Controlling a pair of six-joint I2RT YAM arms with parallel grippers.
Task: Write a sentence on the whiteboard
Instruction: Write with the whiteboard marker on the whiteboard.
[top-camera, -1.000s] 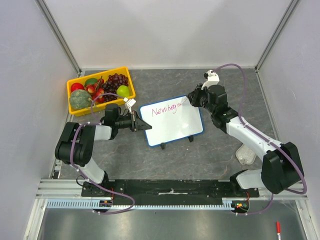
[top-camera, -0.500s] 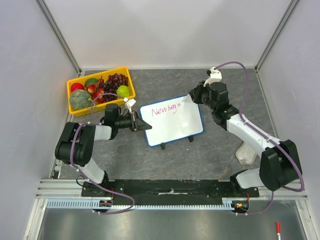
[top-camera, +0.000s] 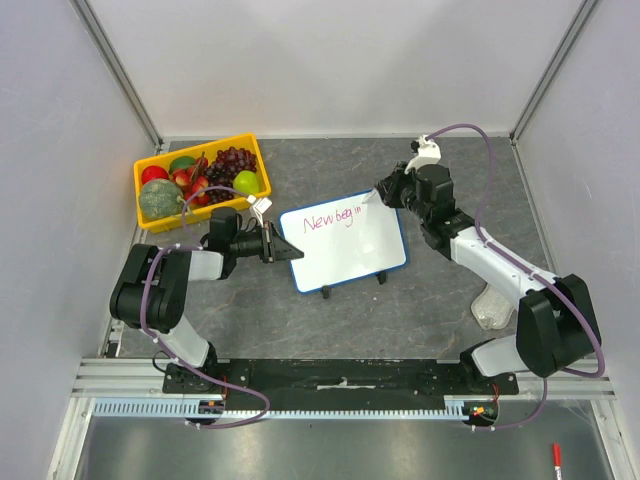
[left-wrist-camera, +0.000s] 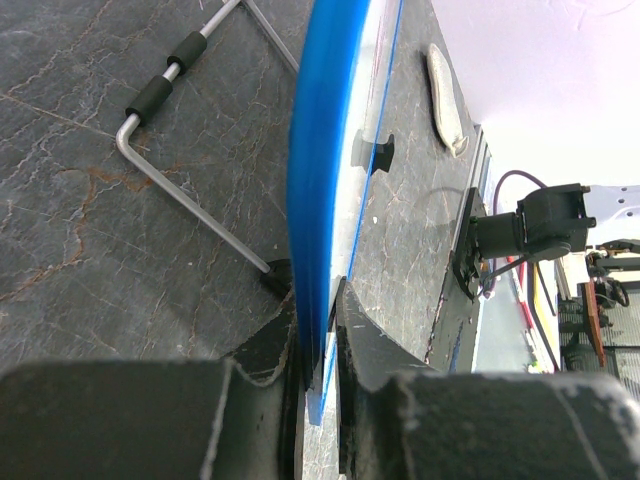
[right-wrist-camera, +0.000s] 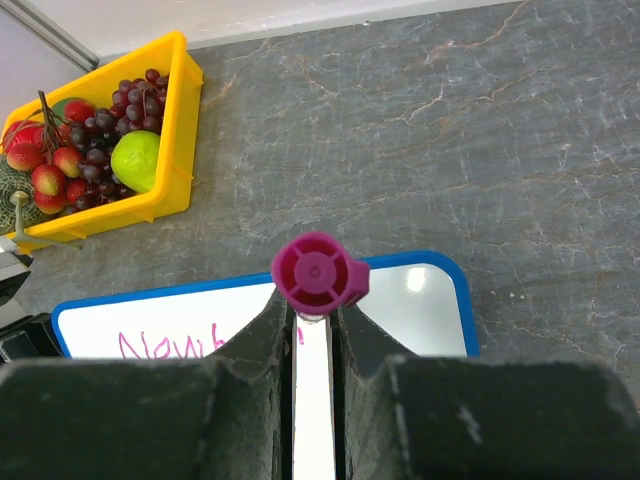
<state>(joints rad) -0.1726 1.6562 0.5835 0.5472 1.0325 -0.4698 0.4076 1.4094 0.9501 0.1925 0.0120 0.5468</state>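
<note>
The whiteboard (top-camera: 345, 250), white with a blue frame, stands tilted on the table's middle. Pink writing, the start of the sentence (top-camera: 333, 219), reads "New begin" along its top. My left gripper (top-camera: 283, 247) is shut on the board's left edge; in the left wrist view the blue frame (left-wrist-camera: 312, 200) sits pinched in that gripper (left-wrist-camera: 322, 330). My right gripper (top-camera: 387, 192) is shut on a marker at the board's upper right. In the right wrist view the marker's pink end cap (right-wrist-camera: 318, 272) sticks out past the gripper (right-wrist-camera: 316, 320), above the board (right-wrist-camera: 425, 300). The marker's tip is at the end of the writing.
A yellow tray (top-camera: 141, 187) of fruit stands at the far left, also in the right wrist view as the yellow tray (right-wrist-camera: 183, 120). A whitish item (top-camera: 492, 305) lies by the right arm. A red marker (top-camera: 556, 458) lies below the table's near edge. The board's wire stand (left-wrist-camera: 190, 210) rests behind it.
My right wrist has shifted a little toward the far edge while the marker stays at the end of the written line. The left arm and the board have not moved.
</note>
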